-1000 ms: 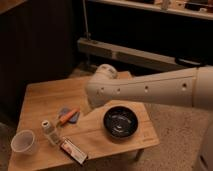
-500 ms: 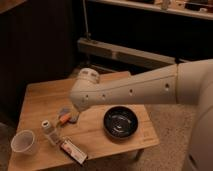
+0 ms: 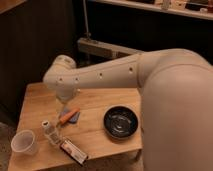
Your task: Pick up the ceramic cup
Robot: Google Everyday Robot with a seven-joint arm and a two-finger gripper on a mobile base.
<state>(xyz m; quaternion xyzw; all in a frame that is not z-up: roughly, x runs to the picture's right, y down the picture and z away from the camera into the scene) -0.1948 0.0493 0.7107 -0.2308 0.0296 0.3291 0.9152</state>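
The ceramic cup [image 3: 24, 143] is small, pale and round, and stands upright at the front left corner of the wooden table [image 3: 95, 102]. My arm reaches in from the right across the table, with its wrist bent down at the left. The gripper [image 3: 67, 105] hangs below the wrist, over the middle left of the table, and holds nothing. It is behind and to the right of the cup, well apart from it.
A small clear bottle [image 3: 49, 131] stands just right of the cup. An orange item on a blue one [image 3: 69, 116] lies under the gripper. A flat dark packet [image 3: 73, 152] is at the front edge, and a black bowl [image 3: 121, 122] is on the right.
The arm has swung left across the table, and the wrist has moved from above the bowl's side to the table's left part. The objects have not moved.
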